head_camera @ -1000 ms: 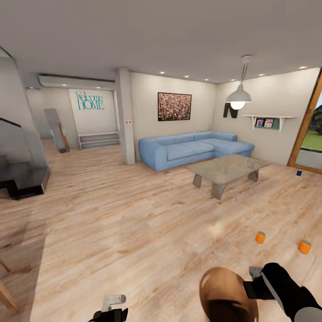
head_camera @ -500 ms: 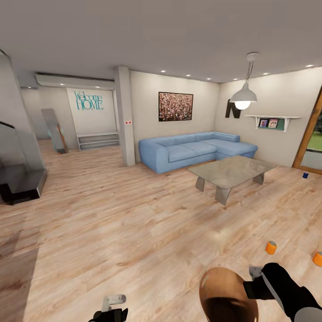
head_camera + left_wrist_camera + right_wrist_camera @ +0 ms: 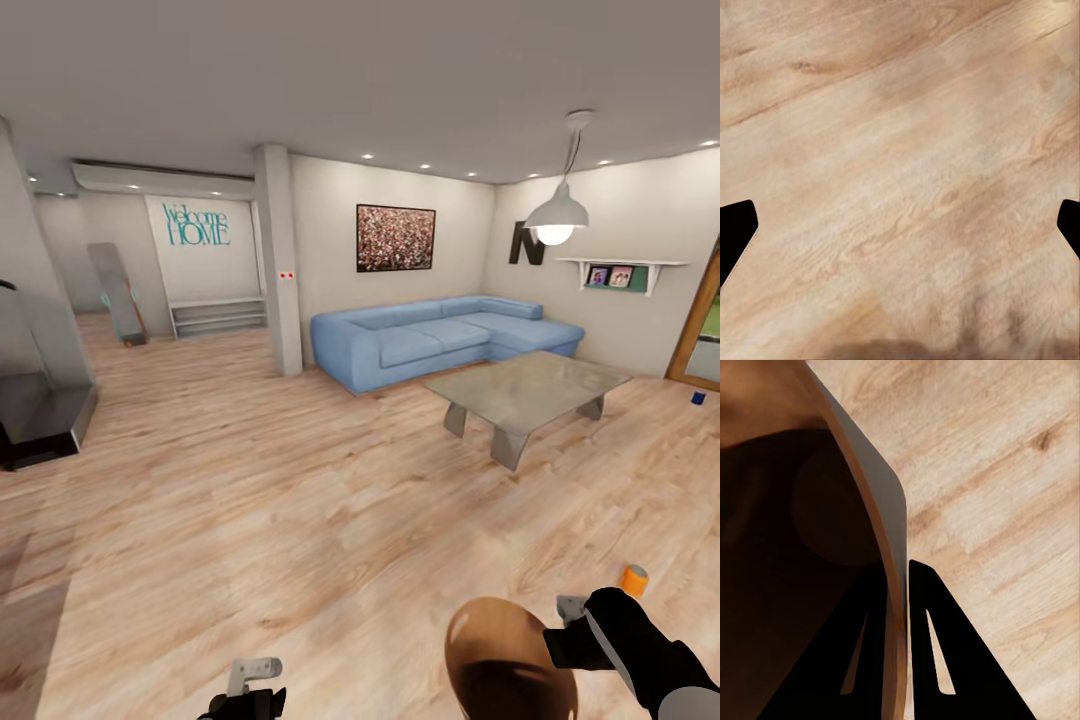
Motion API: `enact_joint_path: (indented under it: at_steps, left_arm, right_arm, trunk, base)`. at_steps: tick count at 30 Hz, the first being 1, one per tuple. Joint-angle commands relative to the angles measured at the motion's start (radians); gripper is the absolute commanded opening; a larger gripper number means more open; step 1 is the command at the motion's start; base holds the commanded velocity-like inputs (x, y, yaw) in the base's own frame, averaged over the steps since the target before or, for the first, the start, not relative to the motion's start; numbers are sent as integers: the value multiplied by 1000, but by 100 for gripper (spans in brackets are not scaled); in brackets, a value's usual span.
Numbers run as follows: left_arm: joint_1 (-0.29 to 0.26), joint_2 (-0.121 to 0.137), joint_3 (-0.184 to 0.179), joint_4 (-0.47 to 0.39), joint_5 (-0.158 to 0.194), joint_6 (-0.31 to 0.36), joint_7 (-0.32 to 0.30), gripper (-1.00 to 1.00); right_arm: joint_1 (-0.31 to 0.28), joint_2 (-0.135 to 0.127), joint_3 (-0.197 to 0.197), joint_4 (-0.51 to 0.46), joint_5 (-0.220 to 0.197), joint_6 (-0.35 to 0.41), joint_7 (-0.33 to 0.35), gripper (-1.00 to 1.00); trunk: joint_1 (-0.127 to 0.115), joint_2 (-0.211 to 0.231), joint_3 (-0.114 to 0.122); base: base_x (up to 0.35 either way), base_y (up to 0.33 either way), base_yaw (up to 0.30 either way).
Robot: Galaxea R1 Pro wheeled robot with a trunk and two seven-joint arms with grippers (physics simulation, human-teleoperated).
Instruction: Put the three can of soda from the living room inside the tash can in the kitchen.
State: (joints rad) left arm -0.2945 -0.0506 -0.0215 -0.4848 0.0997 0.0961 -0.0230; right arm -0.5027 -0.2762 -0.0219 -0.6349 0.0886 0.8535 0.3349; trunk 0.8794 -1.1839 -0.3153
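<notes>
The rim of the tash can point(image 3: 881, 521) is pinched between the clenched right jaws. The left jaws are spread wide over the floor point(image 3: 900, 150). One orange can point(image 3: 633, 580) is seen just beside the right gripper point(image 3: 572, 608).

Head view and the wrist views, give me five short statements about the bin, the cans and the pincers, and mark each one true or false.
1. The right pincer grips the tash can by its rim. True.
2. An orange can stands on the floor. True.
3. The blue can sits on the coffee table. False: it is on the floor beyond the table.
4. The left pincer holds a can. False: it is open above bare floor.
5. The sofa is red. False: it is blue.
</notes>
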Motion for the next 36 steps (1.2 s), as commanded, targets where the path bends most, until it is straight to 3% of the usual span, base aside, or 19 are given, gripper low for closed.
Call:
enact_joint_path:
  at_steps: [1, 36]
  left_arm:
    - [0, 0, 0, 0, 0, 0, 0, 100]
    - [0, 0, 0, 0, 0, -1, 0, 100]
  right_arm:
    - [0, 0, -1, 0, -15, 2, 7, -100]
    - [0, 0, -1, 0, -16, 2, 9, -100]
  trunk:
    - [0, 0, 0]
    - [0, 0, 0]
  base:
    - [347, 77, 0]
    - [347, 77, 0]
